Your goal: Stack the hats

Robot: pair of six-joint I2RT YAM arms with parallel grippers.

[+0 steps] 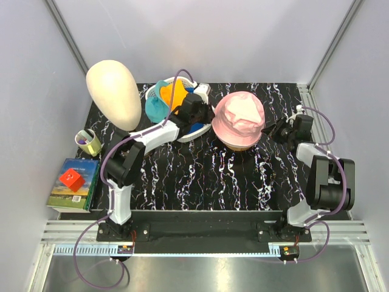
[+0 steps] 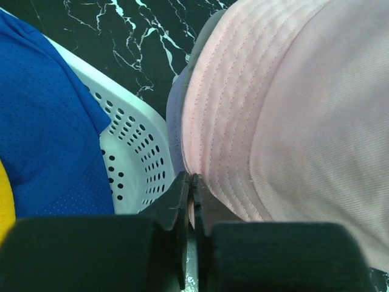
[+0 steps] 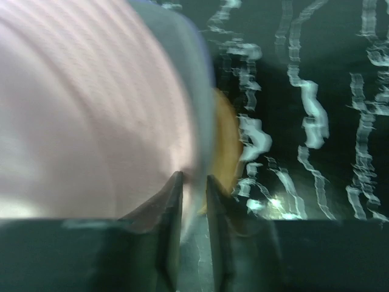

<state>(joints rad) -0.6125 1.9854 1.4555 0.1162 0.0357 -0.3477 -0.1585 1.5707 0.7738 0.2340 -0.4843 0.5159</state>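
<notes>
- Left gripper [image 2: 192, 177], jaws all but closed with only a slit between them, sits at the rim of the pink hat [image 2: 285, 115]. Whether it pinches the fabric cannot be told.
- Right gripper [image 3: 193, 177] meets the same hat's opposite rim with its jaws a narrow gap apart. The right wrist view is blurred, so a grip cannot be confirmed.
- From its base at the near edge, the left arm rises, bends at the elbow and reaches forward and to the right across the black marbled table [image 1: 200, 176].
- On the other side, the right arm folds back on itself beside the table's right edge, its wrist turned left toward the hat.
- At near left, a red cube [image 1: 72, 178] rests on a book [image 1: 82, 193], with a small cup [image 1: 88, 142] just beyond.
- Mid-table, the pink hat lies crown up between the two grippers. A lavender brim [image 2: 175, 121] and an orange edge [image 3: 226, 146] show beneath it.
- Just left of the stack, touching it, a white basket [image 2: 134, 146] holds a blue hat [image 2: 48, 121], a teal hat [image 1: 155, 107] and an orange hat [image 1: 176, 95].
- A cream mannequin head [image 1: 114, 94] stands at far left.
</notes>
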